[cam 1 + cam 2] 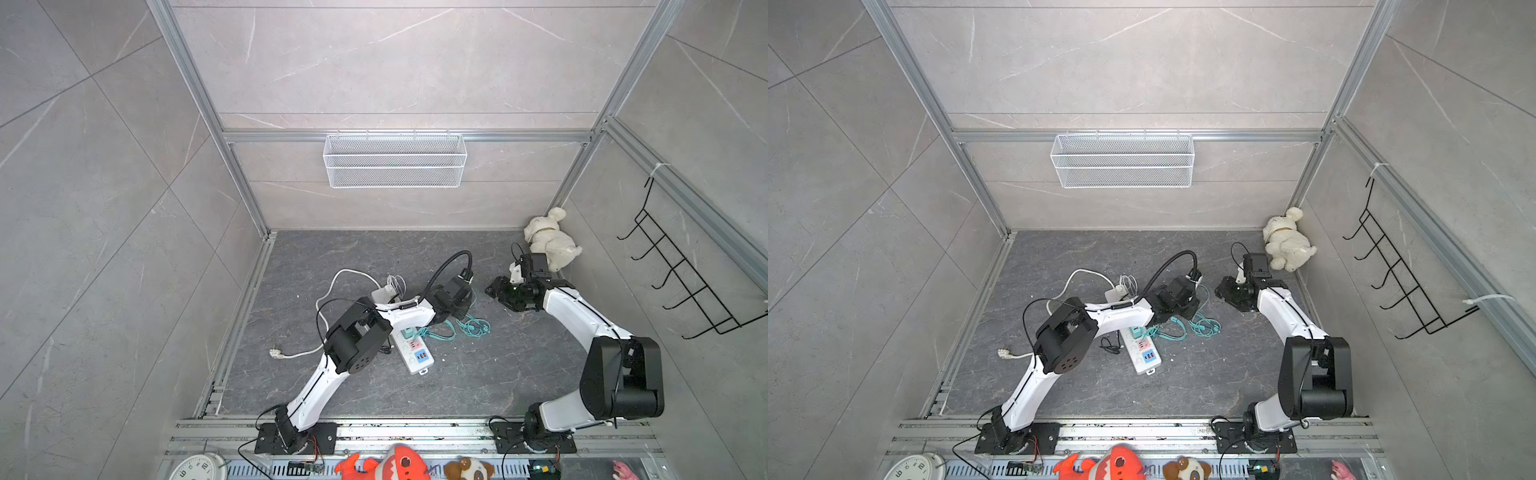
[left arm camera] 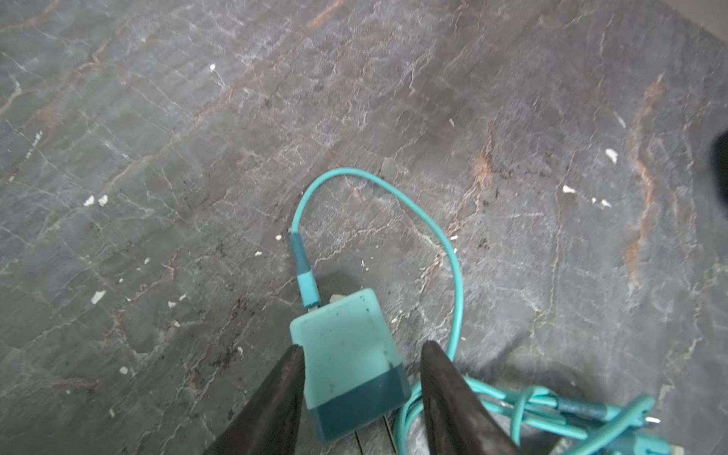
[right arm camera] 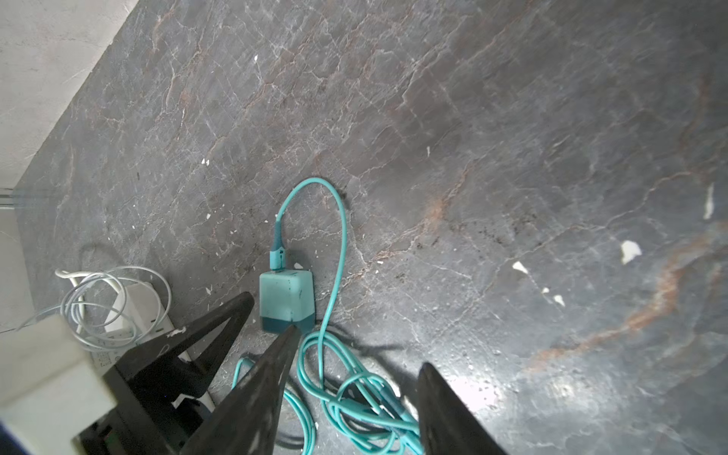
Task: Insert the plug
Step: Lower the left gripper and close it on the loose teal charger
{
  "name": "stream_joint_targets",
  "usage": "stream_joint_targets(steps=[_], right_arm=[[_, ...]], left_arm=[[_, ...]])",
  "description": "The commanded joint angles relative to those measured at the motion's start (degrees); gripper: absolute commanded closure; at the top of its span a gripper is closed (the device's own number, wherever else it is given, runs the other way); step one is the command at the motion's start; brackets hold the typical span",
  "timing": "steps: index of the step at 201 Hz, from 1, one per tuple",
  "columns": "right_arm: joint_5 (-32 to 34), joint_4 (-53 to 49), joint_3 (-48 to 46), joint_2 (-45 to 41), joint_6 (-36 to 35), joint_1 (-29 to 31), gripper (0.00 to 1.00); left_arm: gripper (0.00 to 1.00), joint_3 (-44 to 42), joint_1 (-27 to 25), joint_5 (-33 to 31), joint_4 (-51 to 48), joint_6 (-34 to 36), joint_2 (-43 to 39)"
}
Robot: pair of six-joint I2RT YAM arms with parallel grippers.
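Note:
The plug (image 2: 346,354) is a teal charger block with a darker band at its pronged end, and it lies flat on the dark stone floor. A teal cable (image 2: 532,405) runs from it into a loose coil. My left gripper (image 2: 362,346) straddles the plug with its jaws open: one finger touches a side and the other stands a small gap off. From the right wrist view the plug (image 3: 285,295) sits just beyond my right gripper (image 3: 359,346), which hangs open above the teal cable (image 3: 354,394) with nothing between its fingers. The white power strip (image 1: 413,351) lies near the left forearm.
A white charger with coiled white cable (image 3: 130,311) lies close to the left gripper. The strip's white cord (image 1: 276,353) trails to the left. A plush dog (image 1: 548,239) sits in the back right corner. A wire basket (image 1: 395,160) and black rack (image 1: 685,282) hang on the walls.

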Motion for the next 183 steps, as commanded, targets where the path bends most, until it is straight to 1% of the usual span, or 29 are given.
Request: stream_joint_targets(steps=[1,83,136,141,183], right_arm=[[-1.21,-1.09,-0.98,-1.42,-1.28,-0.36,0.42],[-1.53,-2.52,-2.01,-5.05,-1.80,-0.68,0.42],[-1.20,-3.26,-3.78,-7.83,-1.89,-1.07,0.42],[-1.16,-3.27,-3.89,-8.11,-1.97,-1.16,0.42],[-1.44,-3.50,-4.32,-8.86,-2.25,-1.68,0.42]], left_arm=[[0.49,2.47,-0.83,-1.64,-0.78,-1.55,1.24],[0.56,0.70,-1.06,-2.87,-0.59,-3.13,1.45],[0.57,0.58,-1.01,-3.65,-1.60,-4.24,1.46],[0.57,0.58,-1.10,-3.52,-1.60,-4.27,3.22],[0.58,0.20,-1.06,-3.41,-1.81,-4.50,3.54]])
